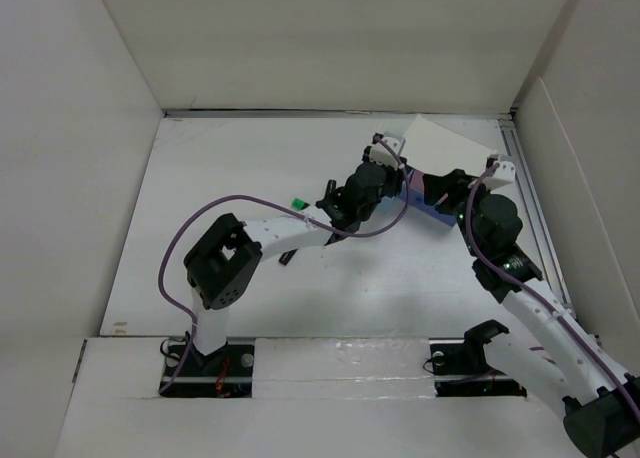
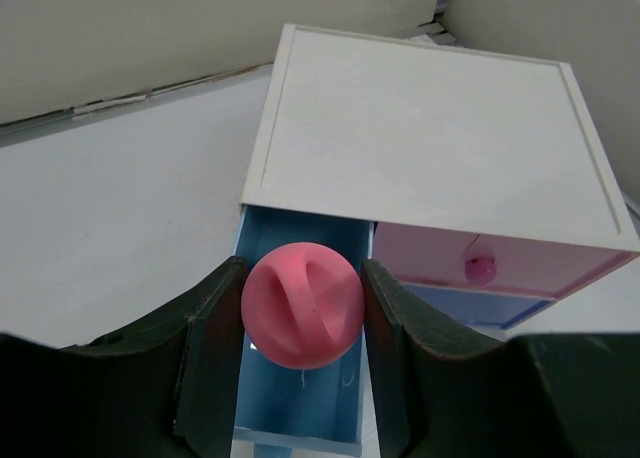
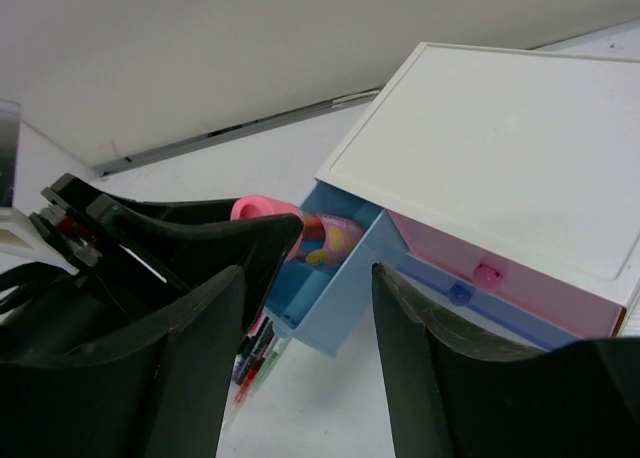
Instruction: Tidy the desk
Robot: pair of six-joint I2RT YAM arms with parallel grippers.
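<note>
The top view is showing the whole counter (image 1: 380,278): it is filling the middle of the frame between white walls, with its long axis running left to right and its near edge along the bottom by the arm bases. Both arms are reaching toward the upper right of that frame, where a white box (image 1: 445,138) is sitting at an angle near the far right corner. A small green piece (image 1: 297,204) is lying on the counter just left of centre, and only this view is catching it.

The left wrist view is giving what the top view is hiding. The left end effector (image 2: 303,273) is gripping a pink ball (image 2: 303,308), its jaws standing partway apart and pressing on both sides of it. The ball is hanging over a pulled-out blue drawer (image 2: 300,408) on the box's left side. To the right, a pink drawer (image 2: 530,263) with a round pink knob (image 2: 480,270) is sitting closed.

The right wrist view is looking across from the other side. The right end effector (image 3: 308,278) is standing partway open with nothing between its fingers. Only here is something pink and yellow (image 3: 332,240) showing inside the open drawer, and some pens (image 3: 255,350) are lying on the counter just beside the drawer's front.
</note>
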